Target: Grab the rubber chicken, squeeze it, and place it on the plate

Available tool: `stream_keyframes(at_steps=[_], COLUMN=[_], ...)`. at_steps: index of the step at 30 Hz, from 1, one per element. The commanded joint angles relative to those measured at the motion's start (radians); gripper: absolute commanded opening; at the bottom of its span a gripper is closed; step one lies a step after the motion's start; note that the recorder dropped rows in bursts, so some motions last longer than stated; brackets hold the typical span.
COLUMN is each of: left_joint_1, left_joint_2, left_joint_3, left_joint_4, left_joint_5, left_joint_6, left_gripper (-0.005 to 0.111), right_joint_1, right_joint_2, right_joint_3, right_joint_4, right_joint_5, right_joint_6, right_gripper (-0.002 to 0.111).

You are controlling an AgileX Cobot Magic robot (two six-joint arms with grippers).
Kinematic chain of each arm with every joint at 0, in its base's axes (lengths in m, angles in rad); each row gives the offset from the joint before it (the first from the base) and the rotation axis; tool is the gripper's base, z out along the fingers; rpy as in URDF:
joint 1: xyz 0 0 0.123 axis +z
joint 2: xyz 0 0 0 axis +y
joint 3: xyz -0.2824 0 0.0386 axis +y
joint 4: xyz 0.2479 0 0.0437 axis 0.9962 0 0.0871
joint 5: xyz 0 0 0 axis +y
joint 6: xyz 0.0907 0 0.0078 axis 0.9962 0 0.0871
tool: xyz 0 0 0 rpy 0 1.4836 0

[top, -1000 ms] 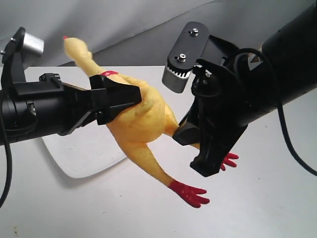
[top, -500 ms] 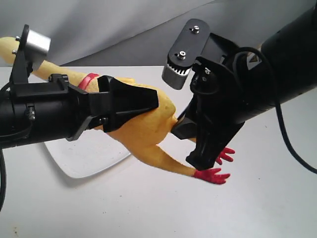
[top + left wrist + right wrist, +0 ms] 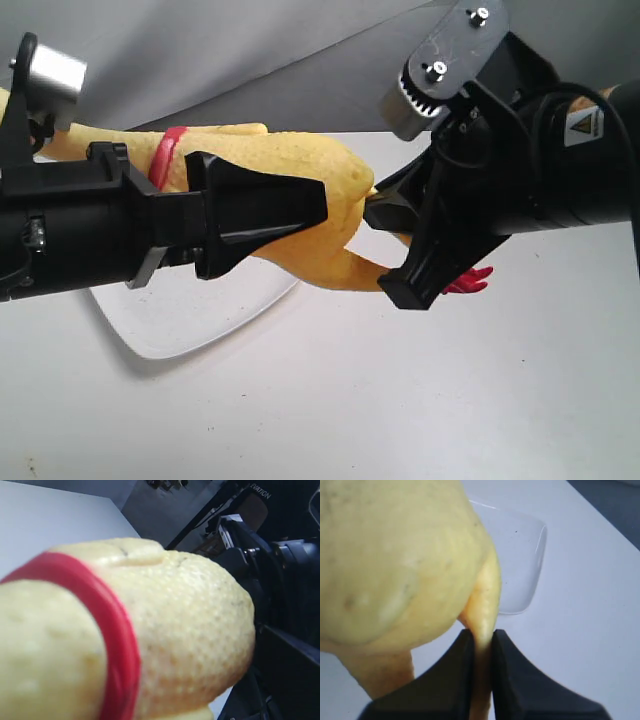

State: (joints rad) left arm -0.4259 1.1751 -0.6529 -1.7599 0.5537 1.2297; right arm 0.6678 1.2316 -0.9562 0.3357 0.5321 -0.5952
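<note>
Left arm [image 3: 70, 235]: black, reaching in level from the left edge, with a silver camera [image 3: 55, 75] standing on top of it.
Chicken [image 3: 300, 165]: held up off the table and lying about level, neck to the left and legs to the right. The neck runs behind the left arm, and the head is mostly hidden.
Band [image 3: 170, 155]: red, round the neck, just left of the left gripper's near finger. In the left wrist view it crosses the bumpy yellow skin close to the lens.
Left gripper [image 3: 318, 203]: the near finger lies across the front of the chicken's body and the far one is hidden behind it. I cannot tell whether the jaws press on the body or stand free of it. The left wrist view shows no fingers.
Plate [image 3: 190, 315]: white, flat on the table under the left arm, below and left of the chicken's body. The chicken is not on it.
Right gripper [image 3: 481, 636]: narrow, its two black fingers pinched on one yellow leg [image 3: 487, 595] just past the body.
Foot [image 3: 465, 282]: red, showing just to the right of the right gripper's lower finger.
Right arm [image 3: 560, 170]: black, coming in from the upper right, with a yellow warning label [image 3: 583, 125] on its side.
Table [image 3: 400, 400]: white, under everything.
Backdrop [image 3: 250, 50]: grey, behind the table.
</note>
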Motion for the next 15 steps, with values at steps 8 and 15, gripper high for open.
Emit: stream_keyframes(at_steps=[8,15], left_joint_1=[-0.015,-0.015], left_joint_2=[-0.002,-0.001], left_joint_3=[0.002,0.002], left_joint_4=[0.019,0.044], left_joint_5=[0.074,-0.013], left_joint_6=[0.002,-0.029], left_gripper=[0.104,0.091], right_joint_1=[0.008,0.008], right_joint_2=[-0.016,-0.016], right_joint_3=[-0.005,-0.005], right_joint_4=[-0.150,-0.143], right_joint_5=[-0.048,-0.036], right_joint_6=[0.216,0.214], right_gripper=[0.000,0.000])
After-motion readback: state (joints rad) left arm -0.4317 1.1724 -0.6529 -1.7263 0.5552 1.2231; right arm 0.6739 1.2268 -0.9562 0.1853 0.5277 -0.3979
